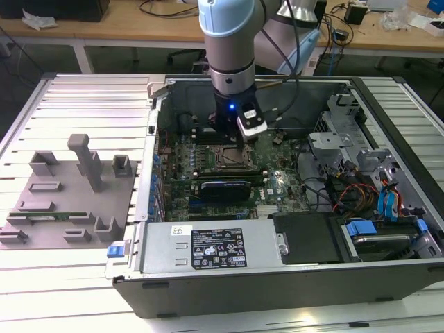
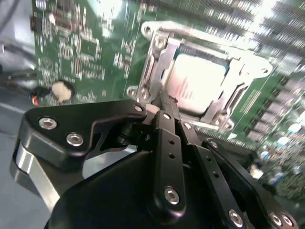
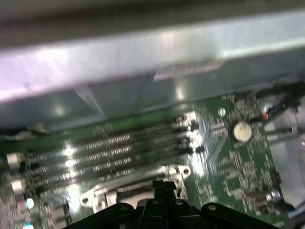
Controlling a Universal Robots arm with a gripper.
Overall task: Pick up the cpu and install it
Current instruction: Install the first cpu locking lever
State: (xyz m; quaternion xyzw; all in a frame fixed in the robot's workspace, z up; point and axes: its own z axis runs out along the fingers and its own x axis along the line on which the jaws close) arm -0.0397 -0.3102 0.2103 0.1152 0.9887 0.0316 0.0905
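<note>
Open computer case (image 1: 277, 277) lying on the slatted worktop (image 1: 69, 277). CPU (image 2: 198, 83), silver-topped, sits in the socket frame (image 2: 155, 71) on the green motherboard (image 2: 86, 47). Claw (image 2: 167, 102) hangs just above the socket frame's edge, fingers (image 2: 167, 138) drawn together, nothing between them. In the first wrist view the claw (image 3: 164, 186) is at the socket frame (image 3: 143, 183), memory slots (image 3: 95, 157) just beyond it, coin battery (image 3: 241, 130) off to one side. Grey fixture tray (image 1: 62, 201) lies on the worktop outside the case, on the exterior view's left.
</note>
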